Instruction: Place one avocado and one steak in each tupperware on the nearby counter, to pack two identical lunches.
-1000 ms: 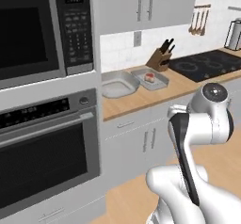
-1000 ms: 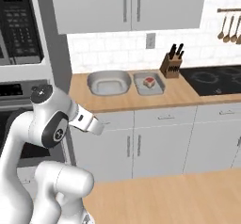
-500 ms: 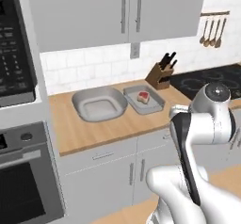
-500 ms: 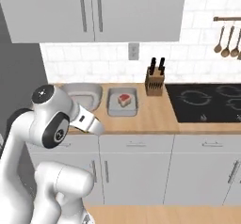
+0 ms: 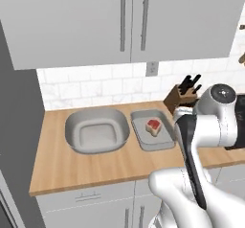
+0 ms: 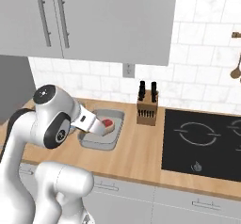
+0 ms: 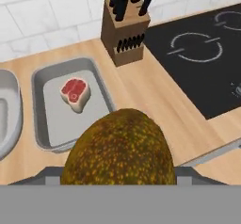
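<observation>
It was a kitchen. A wooden tabletop (image 5: 95, 167) ran under grey cupboards (image 5: 95, 21), with a black cooktop (image 6: 202, 143) and a knife block (image 6: 147, 106) beside it.

arm (image 5: 201, 141) – glossy white rounded shells | dark grey joint bands, black strip along forearm | round grey cap atop elbow

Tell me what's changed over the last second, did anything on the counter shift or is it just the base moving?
Just the base: both base views have swung from the wall oven and microwave to face the counter, so the trays now sit closer. The steak stays in the rectangular tray; the rounded tray stays empty; the knife block hasn't moved. The end effector still carries the avocado.
</observation>
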Robot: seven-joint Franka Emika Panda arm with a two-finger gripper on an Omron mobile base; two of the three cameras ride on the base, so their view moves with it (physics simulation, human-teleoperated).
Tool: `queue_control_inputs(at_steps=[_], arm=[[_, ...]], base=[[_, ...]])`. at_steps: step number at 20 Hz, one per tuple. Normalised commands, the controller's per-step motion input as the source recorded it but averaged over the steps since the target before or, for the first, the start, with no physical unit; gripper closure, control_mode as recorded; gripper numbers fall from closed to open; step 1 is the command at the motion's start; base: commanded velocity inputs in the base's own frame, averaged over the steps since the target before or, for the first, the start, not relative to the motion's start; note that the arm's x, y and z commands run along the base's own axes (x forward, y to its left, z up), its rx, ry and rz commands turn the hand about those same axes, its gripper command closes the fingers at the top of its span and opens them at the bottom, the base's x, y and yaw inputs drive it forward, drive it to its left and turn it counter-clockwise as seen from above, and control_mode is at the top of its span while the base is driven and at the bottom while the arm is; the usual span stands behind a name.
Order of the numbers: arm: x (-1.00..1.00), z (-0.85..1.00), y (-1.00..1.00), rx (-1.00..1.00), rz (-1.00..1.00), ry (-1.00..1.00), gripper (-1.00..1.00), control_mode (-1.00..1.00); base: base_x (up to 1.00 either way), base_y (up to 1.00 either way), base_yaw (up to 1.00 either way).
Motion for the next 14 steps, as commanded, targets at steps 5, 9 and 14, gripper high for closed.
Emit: queue_control_inputs(at_steps=[5,9,14], arm=[[1.00,-0.52,0.32,0.00,0.17,0.07,1.00,-1.00],[0.99,-0.67,0.44,0.00,0.09,0.15,1.00,-1.00],[0.65,-0.42,0.13,0.00,0.05,0.16,1.00,-1.00]], base=[[0.00,0.00,0.00],[0.00,0.00,0.00],[0.00,0.00,0.00]])
